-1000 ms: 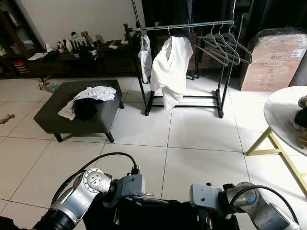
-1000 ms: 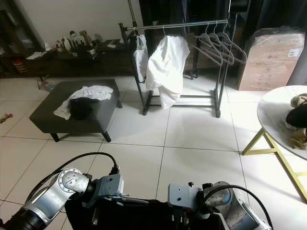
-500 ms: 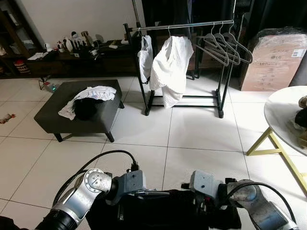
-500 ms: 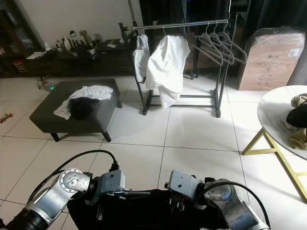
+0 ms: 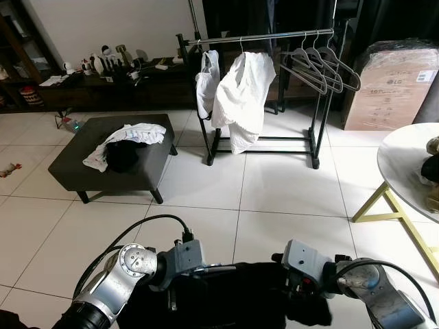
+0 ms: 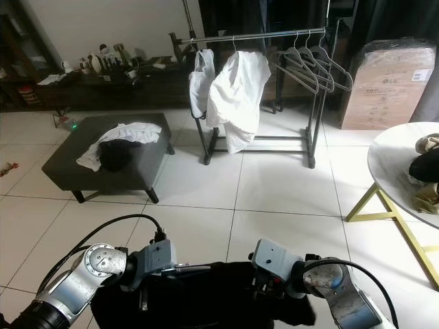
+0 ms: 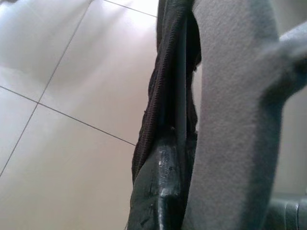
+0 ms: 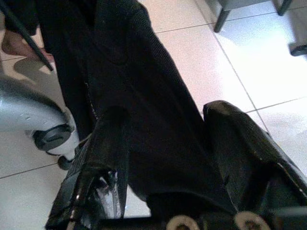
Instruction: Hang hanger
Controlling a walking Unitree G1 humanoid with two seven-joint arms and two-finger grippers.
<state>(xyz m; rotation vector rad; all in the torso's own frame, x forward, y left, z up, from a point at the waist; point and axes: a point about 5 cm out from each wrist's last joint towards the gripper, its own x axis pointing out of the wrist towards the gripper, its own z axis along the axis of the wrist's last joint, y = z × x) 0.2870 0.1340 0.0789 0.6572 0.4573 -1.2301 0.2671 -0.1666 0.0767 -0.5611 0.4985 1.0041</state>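
one clothes rack stands across the tiled floor, carrying two white garments and three empty hangers. one dark ottoman holds a pile of clothes. low in front of the robot, one black garment hangs between both arms. the left gripper has its fingers pinched shut on the garment's edge with a thin dark bar. the right gripper has its fingers partly spread, with the black cloth between them.

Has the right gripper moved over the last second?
Yes. The right gripper, holding the black garment, has risen slightly and still sits below the tile seam.
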